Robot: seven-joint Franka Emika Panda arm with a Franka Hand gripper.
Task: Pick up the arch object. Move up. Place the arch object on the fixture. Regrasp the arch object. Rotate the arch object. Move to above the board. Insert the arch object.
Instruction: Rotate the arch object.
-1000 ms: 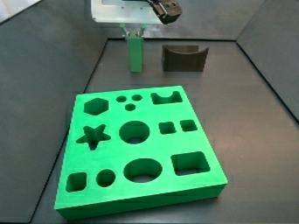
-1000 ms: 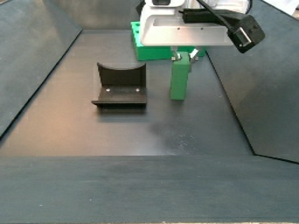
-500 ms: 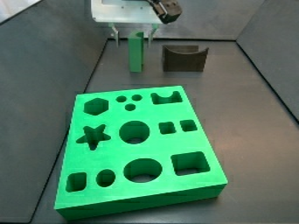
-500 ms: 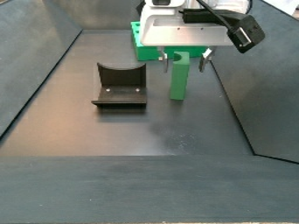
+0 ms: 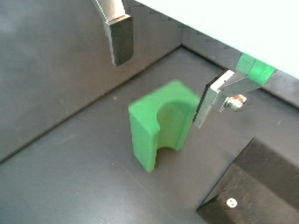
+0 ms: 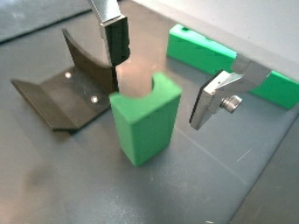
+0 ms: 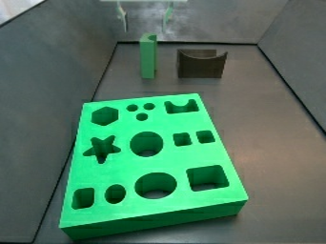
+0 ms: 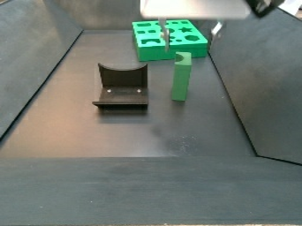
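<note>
In a wrist view the arch object (image 5: pixel 160 125) stood upright on the dark floor, a matte green block with its curved notch turned toward one silver finger (image 5: pixel 219 94). The other finger (image 5: pixel 119 35) hung well apart from the block. The gripper (image 5: pixel 166 68) was spread wide, holding nothing, with the arch below the gap. A dark corner of the fixture (image 5: pixel 253 188) showed at the frame's edge.

In a wrist view from another angle the arch object (image 6: pixel 145 121) showed flat, smooth faces and its curved notch. The fixture (image 6: pixel 65 83) sat just beside it, a dark bracket with a curved wall and screw holes in its plate. A green edge of the board (image 6: pixel 215 52) lay beyond the fingers (image 6: pixel 215 94). The gripper (image 6: pixel 163 66) again stood open above the block, touching nothing.

In a side view the board (image 7: pixel 152 162) filled the foreground, a bright green slab cut with a star, hexagon, circles, squares and an arch slot. The arch object (image 7: pixel 148 57) stood upright behind it, apart from the fixture (image 7: pixel 200 63). Only a blurred trace of the gripper (image 7: pixel 147 11) reached the top edge.

In a side view from the opposite end, the arch object (image 8: pixel 182 77) rose beside the fixture (image 8: pixel 120 86), with bare dark floor open in front. The board (image 8: pixel 170 37) lay far behind. The gripper body (image 8: pixel 200 7) was cut off at the top, a silver finger still in sight.
</note>
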